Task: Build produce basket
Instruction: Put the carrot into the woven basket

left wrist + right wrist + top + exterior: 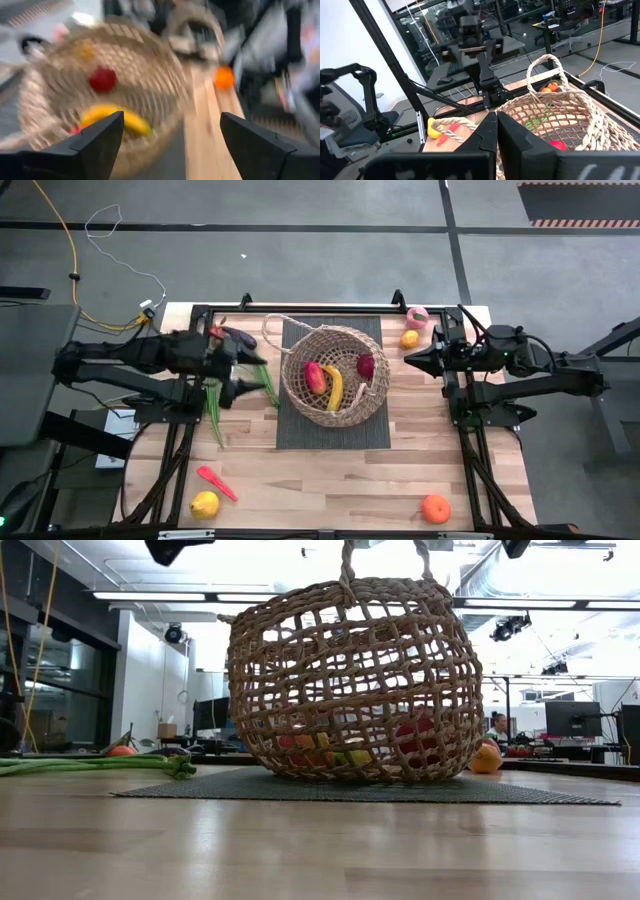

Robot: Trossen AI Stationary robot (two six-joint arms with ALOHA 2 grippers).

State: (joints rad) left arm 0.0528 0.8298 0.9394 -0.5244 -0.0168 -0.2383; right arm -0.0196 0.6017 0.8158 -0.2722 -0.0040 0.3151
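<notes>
The round tan wicker basket stands on a dark mat. It holds a yellow banana, a red-and-pink fruit and a dark red fruit. My left gripper hovers open just left of the basket, above the long green bean stalks that lie on the table; its wrist view shows the gripper with nothing between the fingers. My right gripper is shut and empty to the right of the basket, and its gripper points level at the basket's rim.
A purple eggplant lies at the far left. A yellow-orange fruit and a pink fruit lie at the far right. Near the front edge lie a red piece, a lemon and an orange.
</notes>
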